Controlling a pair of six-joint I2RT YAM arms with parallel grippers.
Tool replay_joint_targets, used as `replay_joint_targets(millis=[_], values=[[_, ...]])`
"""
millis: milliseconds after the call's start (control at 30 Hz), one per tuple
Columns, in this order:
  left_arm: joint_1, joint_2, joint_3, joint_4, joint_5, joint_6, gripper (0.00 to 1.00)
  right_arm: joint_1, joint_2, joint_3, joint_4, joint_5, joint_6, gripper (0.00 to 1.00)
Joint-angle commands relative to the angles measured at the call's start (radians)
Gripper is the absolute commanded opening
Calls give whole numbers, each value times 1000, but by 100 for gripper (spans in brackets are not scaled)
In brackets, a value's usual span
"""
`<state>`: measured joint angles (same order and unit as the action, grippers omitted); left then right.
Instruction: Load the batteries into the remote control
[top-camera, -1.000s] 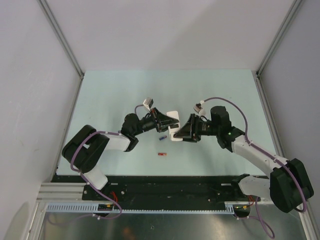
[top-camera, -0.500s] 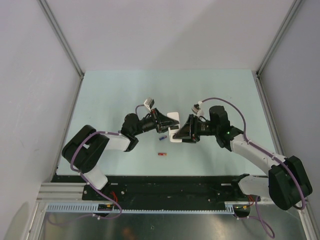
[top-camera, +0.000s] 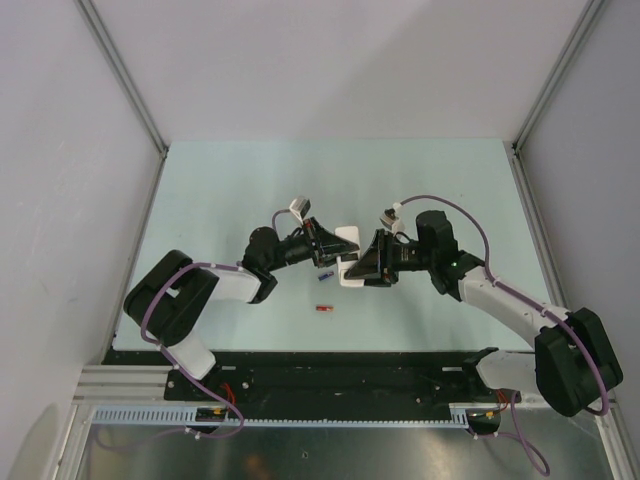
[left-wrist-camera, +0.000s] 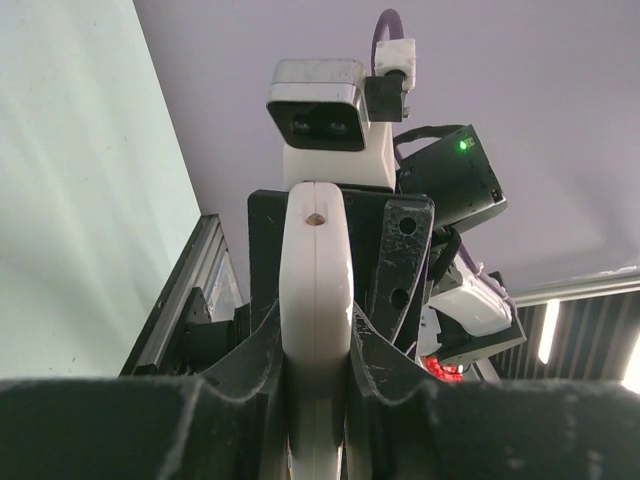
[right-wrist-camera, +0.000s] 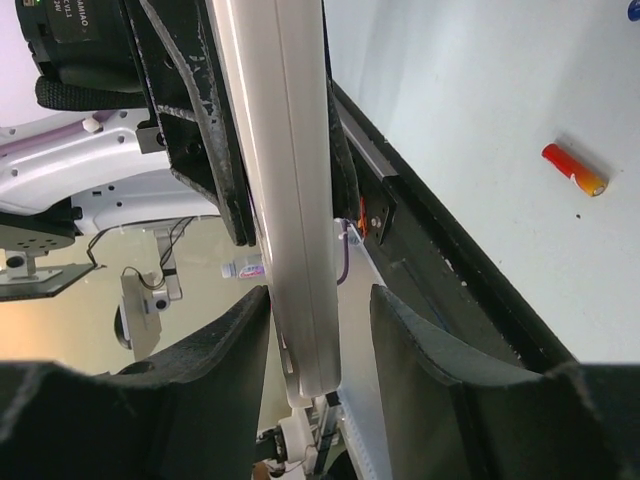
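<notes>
The white remote control (top-camera: 347, 237) is held off the table between my two arms, its plain white edge showing in the left wrist view (left-wrist-camera: 315, 290). My left gripper (left-wrist-camera: 318, 345) is shut on it, seen from above (top-camera: 328, 248) at the remote's left side. My right gripper (top-camera: 364, 264) is open around the remote's other end (right-wrist-camera: 290, 200); its left finger (right-wrist-camera: 215, 350) is near the remote and the right finger (right-wrist-camera: 415, 350) stands apart. A red battery (top-camera: 323, 309) lies on the table, also in the right wrist view (right-wrist-camera: 575, 169). A blue battery (top-camera: 325, 272) lies to the left of the remote.
The pale green table (top-camera: 240, 190) is walled by grey panels left and right. A black rail (top-camera: 300, 365) runs along the near edge by the arm bases.
My right arm has edged a little to the left, bringing its open fingers further along the remote. The left arm and the batteries have not visibly moved.
</notes>
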<state>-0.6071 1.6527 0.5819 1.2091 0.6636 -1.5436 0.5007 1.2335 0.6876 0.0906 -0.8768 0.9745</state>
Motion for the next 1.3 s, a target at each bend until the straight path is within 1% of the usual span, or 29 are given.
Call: replay_joint_targets(millis=[0,100,233,567,967,1267], values=[[-20,-65,64,90,63,-26,0,-10,21,30,-37,18,-26,47],[-20,-62,64,90,88,-29,0,-13,26,36,-57,13,-40,46],[-23,-71,52,90,90,-29,0,-14,37,38,-52,10,-39,46],[-22,-59,29,90,65,-29,0,-19,38,55,-42,10,-22,53],[-23,-34,7,87,33,-33,0,-30,35,64,-38,10,-7,57],[-22,-44,-16,66,7,-29,0,-39,38,75,-25,9,3,60]])
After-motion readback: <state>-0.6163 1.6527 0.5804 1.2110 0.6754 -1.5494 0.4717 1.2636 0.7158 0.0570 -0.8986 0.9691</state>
